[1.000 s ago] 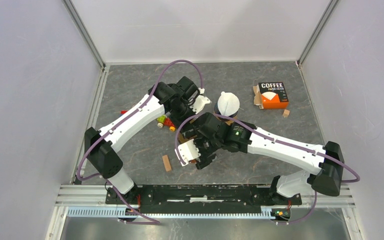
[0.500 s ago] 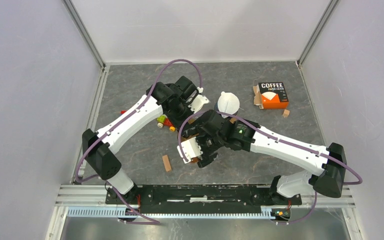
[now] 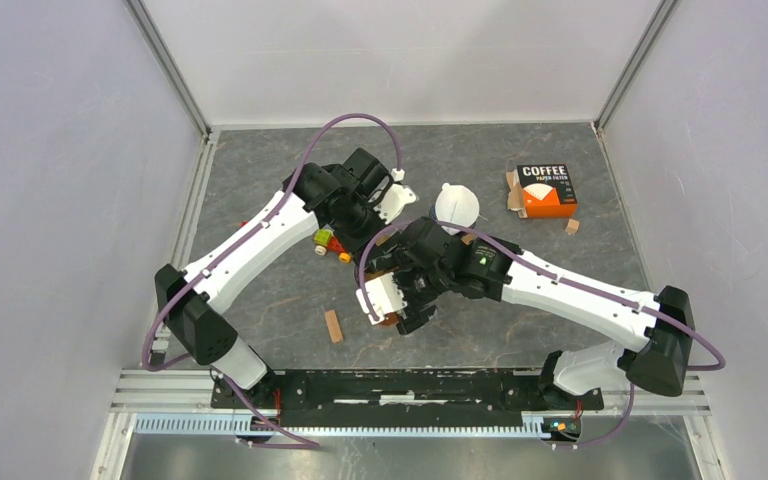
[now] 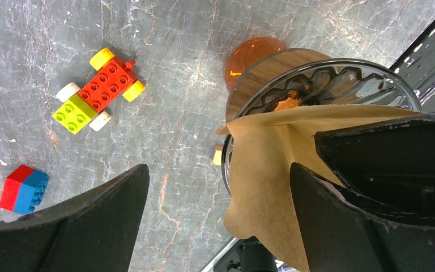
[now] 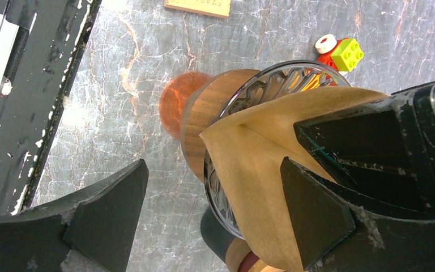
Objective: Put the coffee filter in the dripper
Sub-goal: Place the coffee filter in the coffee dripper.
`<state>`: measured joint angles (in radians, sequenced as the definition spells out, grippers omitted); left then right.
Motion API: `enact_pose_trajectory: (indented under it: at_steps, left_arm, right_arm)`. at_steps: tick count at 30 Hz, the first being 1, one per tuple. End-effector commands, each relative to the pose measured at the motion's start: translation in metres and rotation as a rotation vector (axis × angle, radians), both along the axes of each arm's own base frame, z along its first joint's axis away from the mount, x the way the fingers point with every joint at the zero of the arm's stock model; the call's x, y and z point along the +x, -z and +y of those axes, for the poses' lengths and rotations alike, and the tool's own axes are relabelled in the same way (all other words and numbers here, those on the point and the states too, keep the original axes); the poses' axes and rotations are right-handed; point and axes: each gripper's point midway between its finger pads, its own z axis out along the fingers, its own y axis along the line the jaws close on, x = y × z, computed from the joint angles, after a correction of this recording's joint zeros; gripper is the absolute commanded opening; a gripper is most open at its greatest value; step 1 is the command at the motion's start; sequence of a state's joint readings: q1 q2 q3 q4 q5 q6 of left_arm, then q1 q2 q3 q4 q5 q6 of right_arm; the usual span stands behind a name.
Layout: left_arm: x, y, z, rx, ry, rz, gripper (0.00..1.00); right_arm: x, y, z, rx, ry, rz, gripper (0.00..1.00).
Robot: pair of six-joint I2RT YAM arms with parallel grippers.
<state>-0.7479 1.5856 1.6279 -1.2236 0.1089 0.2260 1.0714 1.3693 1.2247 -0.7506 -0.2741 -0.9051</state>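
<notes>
Surroundings: we log toy car, red-blue brick near dripper | coffee filter: askew, edge overhanging rim | left hand, right hand: fingers spread, empty

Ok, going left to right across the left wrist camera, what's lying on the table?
First the red and blue toy brick block → red, yellow and lime toy brick car → brown paper coffee filter, sitting in the ribbed clear glass dripper.
</notes>
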Motion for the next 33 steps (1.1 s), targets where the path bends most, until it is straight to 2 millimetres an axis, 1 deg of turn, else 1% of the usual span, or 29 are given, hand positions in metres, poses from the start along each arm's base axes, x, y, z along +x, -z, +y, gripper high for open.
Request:
enact_pose_trajectory:
  at_steps: [1, 7, 16, 23, 29, 33]
  left_arm:
    - [0.003, -0.024, -0.006, -0.075, 0.048, -0.075, 1.00]
    - [0.003, -0.033, -0.005, -0.105, 0.039, -0.099, 1.00]
    - [0.004, -0.027, 0.002, -0.106, 0.021, -0.104, 1.00]
    - [0.002, -0.012, 0.012, -0.077, 0.013, -0.107, 1.00]
    - [0.000, 0.002, 0.011, -0.083, 0.010, -0.088, 1.00]
    - [-0.002, 0.009, 0.008, -0.089, 0.012, -0.066, 1.00]
  right_arm:
    - [0.000, -0.031, 0.005, 0.082, -0.016, -0.029, 0.94]
    - [0.004, -0.038, 0.004, 0.092, -0.005, -0.047, 0.94]
    - [0.011, -0.032, -0.001, 0.082, 0.021, -0.048, 0.94]
    - [0.015, -0.012, -0.009, 0.044, 0.040, -0.039, 0.94]
    - [0.013, 0.003, -0.015, 0.013, 0.039, -0.029, 0.94]
    - [0.012, 0.010, -0.016, 0.003, 0.036, -0.024, 0.94]
